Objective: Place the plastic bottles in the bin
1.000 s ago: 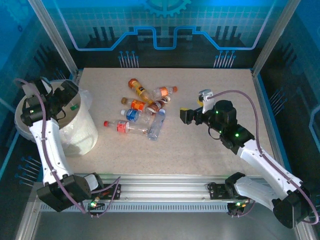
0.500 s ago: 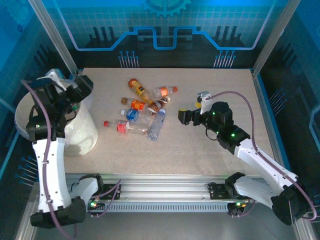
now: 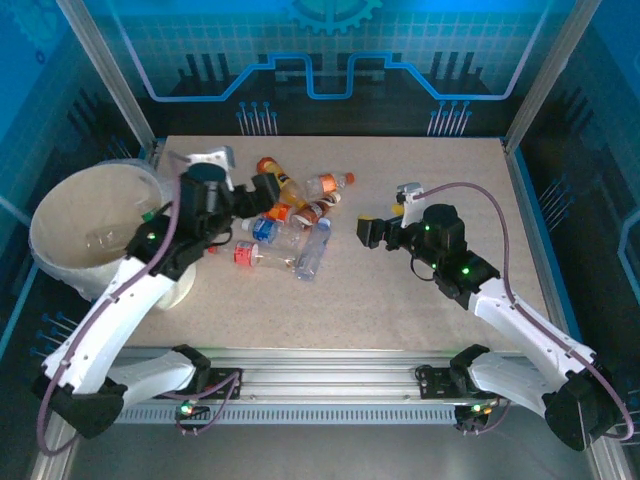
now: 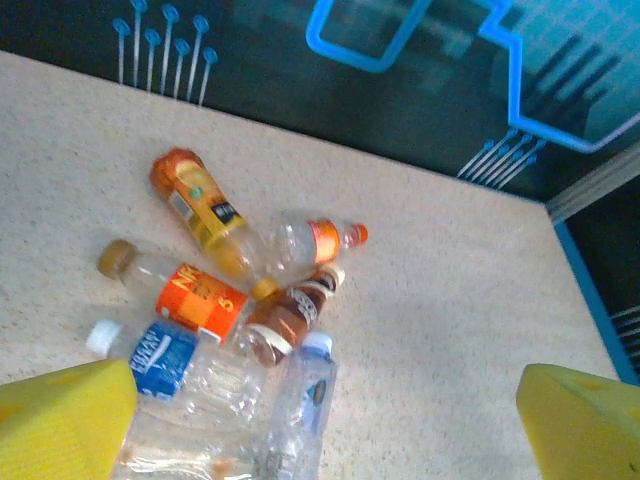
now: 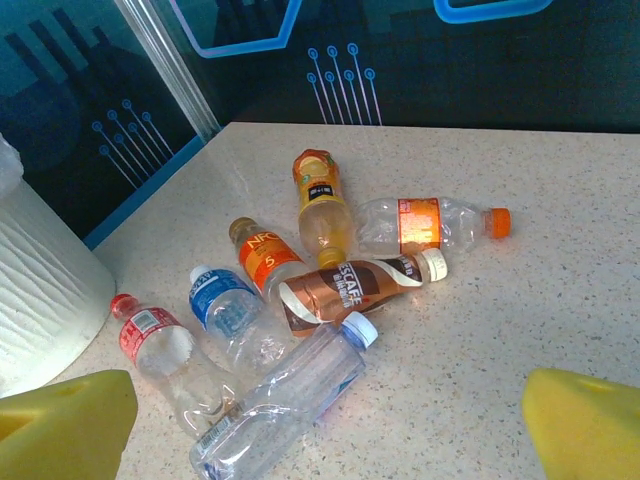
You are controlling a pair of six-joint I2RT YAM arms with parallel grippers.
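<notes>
The bin (image 3: 68, 205) stands at the left of the overhead view, and the left arm crosses in front of its right wall. Inside it a faint clear bottle shape (image 3: 100, 238) can be made out (how many lie there I cannot tell). The plastic bottles (image 3: 295, 225) on the table lie in a heap at upper centre. The left gripper (image 3: 262, 190) hangs over the heap's left end and covers part of it. In the left wrist view its yellow pads (image 4: 62, 420) sit in the bottom corners, both cut off by the frame, spread wide with nothing clamped.

In the right wrist view the red-label bottle (image 5: 150, 335) lies low on the left, just beside the blue-label bottle (image 5: 225, 305). The long clear bottle (image 5: 290, 395) runs toward the bottom edge. The right gripper (image 5: 325, 425) is spread and empty too, its pads cropped at the lower corners, and overhead it sits right of the heap, apart from it.
</notes>
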